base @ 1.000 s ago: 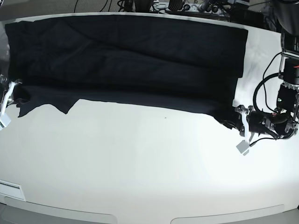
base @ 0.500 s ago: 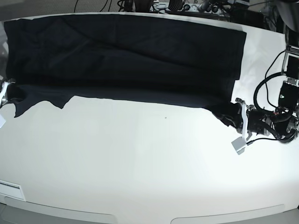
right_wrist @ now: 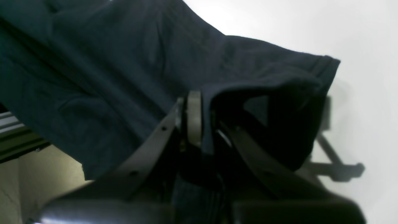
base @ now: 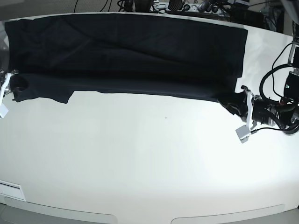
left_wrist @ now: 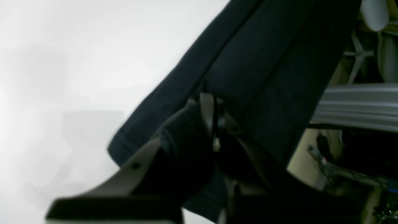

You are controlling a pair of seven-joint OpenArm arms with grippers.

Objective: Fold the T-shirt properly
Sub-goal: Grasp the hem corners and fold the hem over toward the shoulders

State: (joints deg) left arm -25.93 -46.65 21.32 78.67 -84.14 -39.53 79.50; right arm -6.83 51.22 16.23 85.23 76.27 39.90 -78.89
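The black T-shirt (base: 126, 53) lies spread in a wide band across the far half of the white table (base: 149, 158). My left gripper (base: 246, 108), at the right of the base view, is shut on the shirt's near right corner; the left wrist view shows its fingers (left_wrist: 206, 105) pinching a fold of the cloth (left_wrist: 264, 62). My right gripper (base: 6, 91), at the left edge of the base view, is shut on the near left corner; the right wrist view shows its pads (right_wrist: 194, 118) clamped on the hem (right_wrist: 124, 77). The neck label is hidden.
Cables and dark equipment (base: 187, 6) sit beyond the table's far edge. Black cables (base: 271, 77) loop by my left arm at the right. A pale strip (base: 10, 189) lies at the table's front left. The table's edge and a metal rail (left_wrist: 354, 102) show in the left wrist view.
Both grippers have moved toward me with the near edge of the shirt, which now lies straighter and farther back in the base view. The loose flap at the left has drawn in.
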